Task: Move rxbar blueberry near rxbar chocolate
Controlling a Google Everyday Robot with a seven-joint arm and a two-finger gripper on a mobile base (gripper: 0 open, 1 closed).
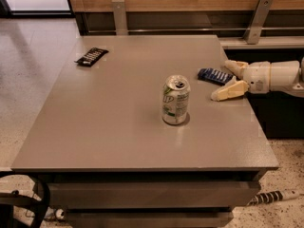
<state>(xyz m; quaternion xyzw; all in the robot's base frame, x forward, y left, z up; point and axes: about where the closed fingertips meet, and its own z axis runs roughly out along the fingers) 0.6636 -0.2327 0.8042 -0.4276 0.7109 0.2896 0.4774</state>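
The rxbar blueberry (214, 75), a flat dark blue bar with white lettering, lies on the grey table (118, 122) near its right edge. My gripper (227, 80) reaches in from the right, low over the table, with its two cream fingers spread open. The right end of the blue bar lies between the fingers, which are not closed on it. The rxbar chocolate (91, 56), a flat black bar with white lettering, lies at the table's far left corner, well away from the gripper.
An upright soda can (175, 100) stands near the table's middle, left of the gripper and between the two bars. A wooden wall with metal brackets (119, 16) runs behind the table. Floor lies to the left and at the front right.
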